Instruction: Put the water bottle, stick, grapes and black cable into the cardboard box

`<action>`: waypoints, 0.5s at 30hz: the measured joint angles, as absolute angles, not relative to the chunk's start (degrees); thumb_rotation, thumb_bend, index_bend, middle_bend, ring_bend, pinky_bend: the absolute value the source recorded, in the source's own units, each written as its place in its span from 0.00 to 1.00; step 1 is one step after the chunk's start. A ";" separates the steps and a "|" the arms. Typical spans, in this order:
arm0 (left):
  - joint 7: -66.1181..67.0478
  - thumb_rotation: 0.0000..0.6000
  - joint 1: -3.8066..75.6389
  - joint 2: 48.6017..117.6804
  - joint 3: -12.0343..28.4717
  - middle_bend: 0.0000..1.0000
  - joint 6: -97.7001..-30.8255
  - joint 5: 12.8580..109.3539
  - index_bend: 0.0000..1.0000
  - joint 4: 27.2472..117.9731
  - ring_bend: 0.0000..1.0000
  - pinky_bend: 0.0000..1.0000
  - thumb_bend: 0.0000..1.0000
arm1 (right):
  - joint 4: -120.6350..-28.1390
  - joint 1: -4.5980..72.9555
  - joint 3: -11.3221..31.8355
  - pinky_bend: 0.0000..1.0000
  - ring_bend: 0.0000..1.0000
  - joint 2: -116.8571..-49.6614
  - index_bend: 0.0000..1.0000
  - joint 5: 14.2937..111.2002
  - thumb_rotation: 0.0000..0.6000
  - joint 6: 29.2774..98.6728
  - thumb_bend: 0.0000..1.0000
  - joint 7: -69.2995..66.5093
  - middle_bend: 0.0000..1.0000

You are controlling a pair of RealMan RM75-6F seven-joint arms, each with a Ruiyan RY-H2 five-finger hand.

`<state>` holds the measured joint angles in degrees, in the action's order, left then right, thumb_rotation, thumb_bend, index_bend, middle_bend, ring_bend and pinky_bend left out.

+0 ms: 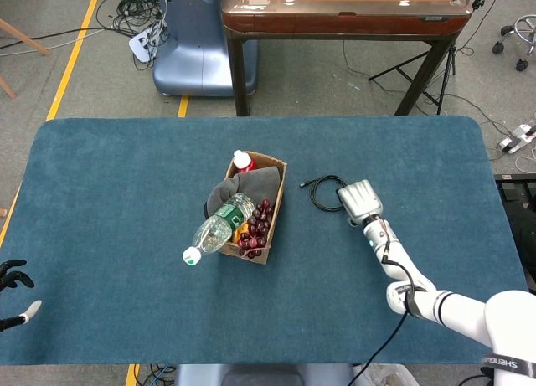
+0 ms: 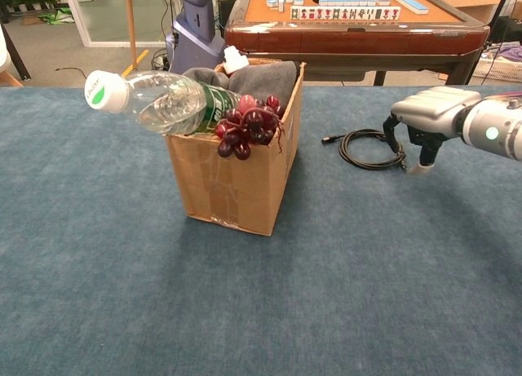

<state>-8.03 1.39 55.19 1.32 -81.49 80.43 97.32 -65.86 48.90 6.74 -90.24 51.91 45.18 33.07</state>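
Note:
The cardboard box (image 1: 274, 203) (image 2: 245, 188) stands mid-table. A water bottle (image 1: 215, 227) (image 2: 159, 101) lies slanted across its rim, cap sticking out. Dark grapes (image 1: 256, 229) (image 2: 249, 126) hang over the box's edge beside it. A coiled black cable (image 1: 323, 189) (image 2: 367, 148) lies on the cloth right of the box. My right hand (image 1: 359, 202) (image 2: 418, 123) hovers over the cable's right side, fingers pointing down and apart, holding nothing. My left hand (image 1: 14, 290) shows only at the table's near left corner, fingers spread and empty. I cannot pick out the stick.
A grey cloth (image 1: 251, 185) (image 2: 265, 78) and a white-and-red item (image 1: 242, 161) sit inside the box. The blue table cloth (image 1: 117, 202) stretches around it. Beyond the far edge stand a mahjong table (image 2: 359, 21) and a blue robot base (image 1: 188, 43).

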 measured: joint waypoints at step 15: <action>-8.35 1.00 1.24 54.97 1.30 0.24 -81.78 80.64 0.50 97.53 0.40 0.67 0.19 | -65.45 51.37 9.19 1.00 1.00 -93.36 0.49 40.73 1.00 44.84 0.31 38.74 1.00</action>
